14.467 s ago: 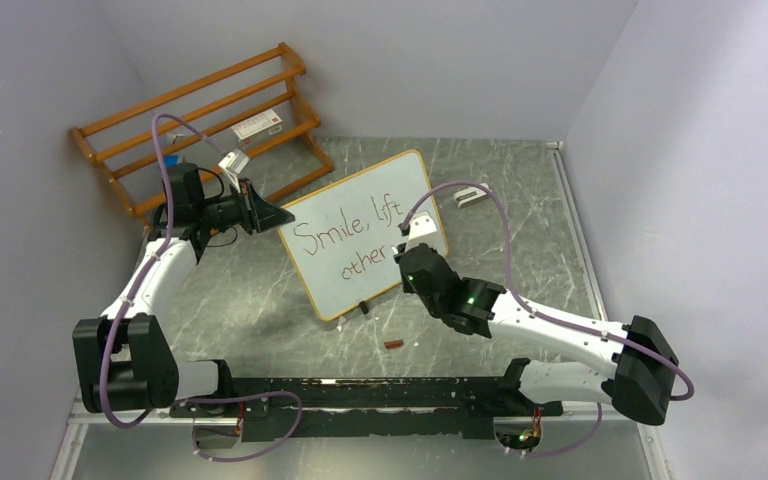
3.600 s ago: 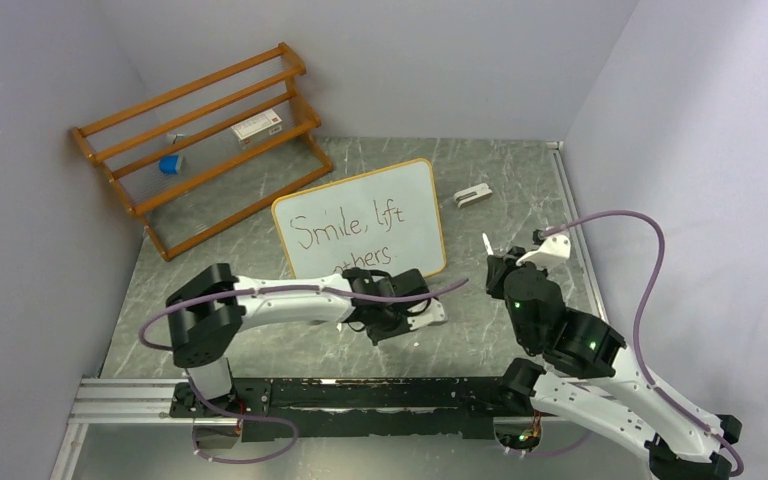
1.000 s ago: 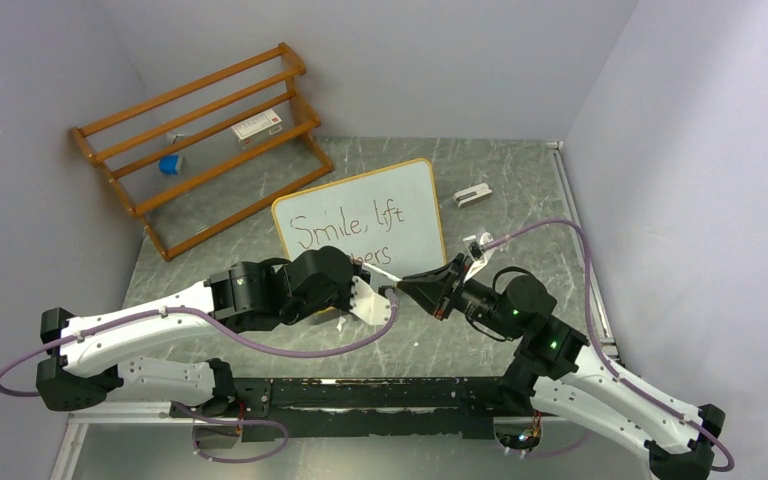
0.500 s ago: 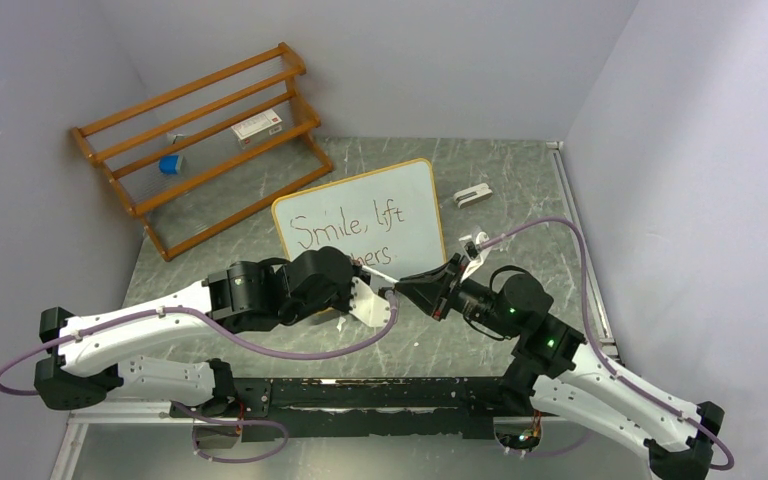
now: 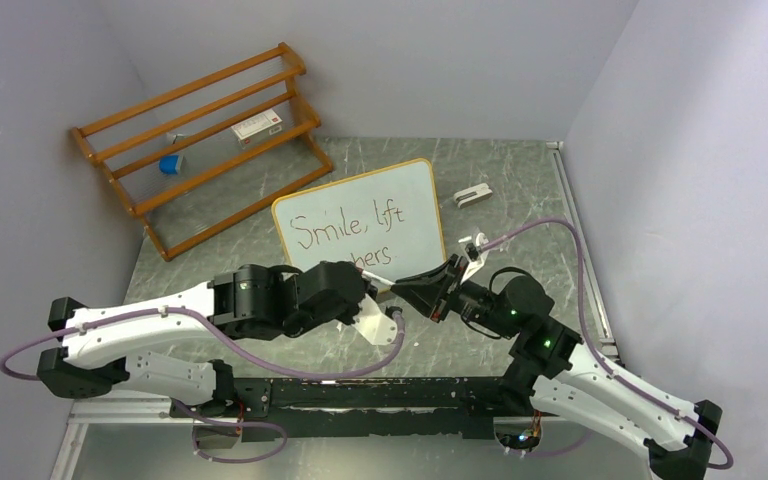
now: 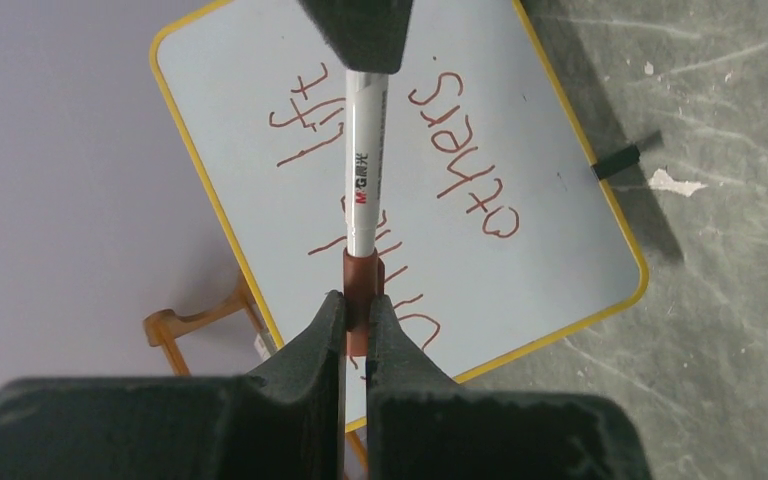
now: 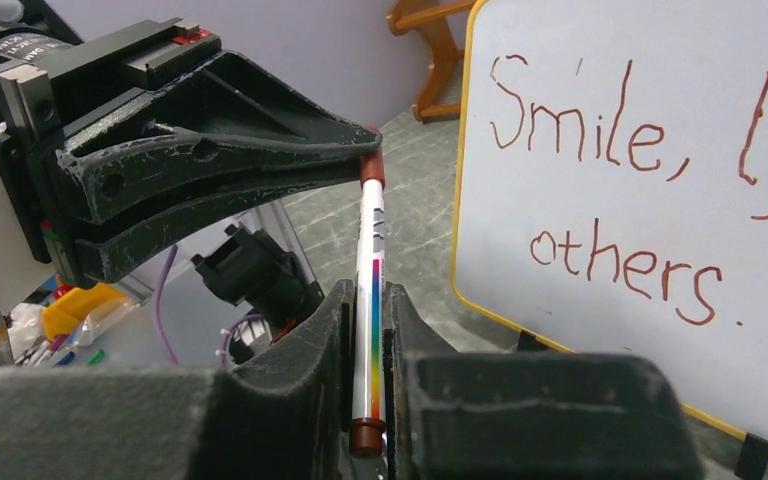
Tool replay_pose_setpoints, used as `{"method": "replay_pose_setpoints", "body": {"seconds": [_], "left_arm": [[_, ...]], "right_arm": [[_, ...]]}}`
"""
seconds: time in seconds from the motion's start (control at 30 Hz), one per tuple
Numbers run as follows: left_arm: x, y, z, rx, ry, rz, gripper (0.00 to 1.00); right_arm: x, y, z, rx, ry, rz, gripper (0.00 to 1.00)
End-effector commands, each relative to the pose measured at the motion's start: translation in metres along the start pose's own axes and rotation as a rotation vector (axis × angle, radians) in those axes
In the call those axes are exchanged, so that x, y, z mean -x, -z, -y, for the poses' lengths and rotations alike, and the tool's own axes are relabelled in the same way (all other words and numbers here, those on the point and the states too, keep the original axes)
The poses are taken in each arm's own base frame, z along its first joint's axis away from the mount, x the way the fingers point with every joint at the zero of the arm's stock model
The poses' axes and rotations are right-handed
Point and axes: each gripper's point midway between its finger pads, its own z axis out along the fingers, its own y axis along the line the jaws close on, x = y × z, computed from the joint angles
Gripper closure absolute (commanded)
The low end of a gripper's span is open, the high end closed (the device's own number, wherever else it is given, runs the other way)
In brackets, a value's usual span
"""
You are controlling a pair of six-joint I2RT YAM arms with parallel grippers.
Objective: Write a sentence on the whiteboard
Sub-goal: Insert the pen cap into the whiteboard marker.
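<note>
Standing near the middle of a grey marbled table (image 5: 520, 190), a whiteboard (image 5: 412, 195) with a thin yellow-wood frame leans back on small black feet. On it, the sentence (image 5: 350, 230) reads "Smile, lift others." in reddish-brown handwriting on two lines. Just in front of the board, the two arms meet tip to tip over one marker (image 6: 364, 180), a white pen with a brown cap (image 6: 360, 278). The left gripper (image 6: 357, 305) has its jaws pinching the cap end. The right gripper (image 7: 368, 292) has its jaws pinching the white barrel nearer the other end. From above, the left arm hides the start of the lower line. Behind the board to the left, an orange-brown slatted wooden rack (image 5: 185, 90) stands by the wall, holding a small white box (image 5: 258, 125) and a small blue item (image 5: 168, 164). A small white object (image 5: 472, 196) lies on the table to the right of the board.
</note>
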Motion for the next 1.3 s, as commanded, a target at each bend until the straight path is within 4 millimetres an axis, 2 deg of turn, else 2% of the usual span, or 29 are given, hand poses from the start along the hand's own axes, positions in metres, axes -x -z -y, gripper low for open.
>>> {"method": "replay_pose_setpoints", "body": {"seconds": [0.0, 0.23, 0.43, 0.67, 0.83, 0.97, 1.13, 1.27], "left_arm": [[0.009, 0.011, -0.004, 0.006, -0.061, -0.018, 0.95], [0.026, 0.019, -0.01, 0.037, -0.129, -0.034, 0.95], [0.035, 0.018, -0.007, 0.065, -0.175, -0.075, 0.94], [0.033, 0.028, -0.023, 0.154, -0.088, -0.063, 0.59], [0.033, 0.038, -0.029, 0.188, 0.02, -0.006, 0.44], [0.031, 0.049, -0.043, 0.288, 0.205, 0.043, 0.37], [0.028, 0.07, -0.069, 0.454, 0.668, 0.16, 0.23], [0.016, 0.065, -0.073, 0.546, 0.969, 0.152, 0.14]], "right_arm": [[0.005, -0.001, -0.002, 0.02, -0.003, 0.043, 1.0], [0.001, -0.005, 0.0, 0.021, -0.004, 0.043, 1.0], [0.009, -0.005, 0.005, 0.005, 0.01, 0.102, 1.0], [0.008, -0.009, 0.013, -0.026, 0.033, 0.114, 1.0], [0.009, -0.01, 0.021, -0.063, 0.049, 0.126, 1.0], [0.012, -0.009, 0.025, -0.079, 0.068, 0.158, 1.0], [0.016, -0.01, 0.03, -0.097, 0.086, 0.2, 1.0], [0.022, -0.009, 0.032, -0.101, 0.1, 0.245, 1.0]]}}
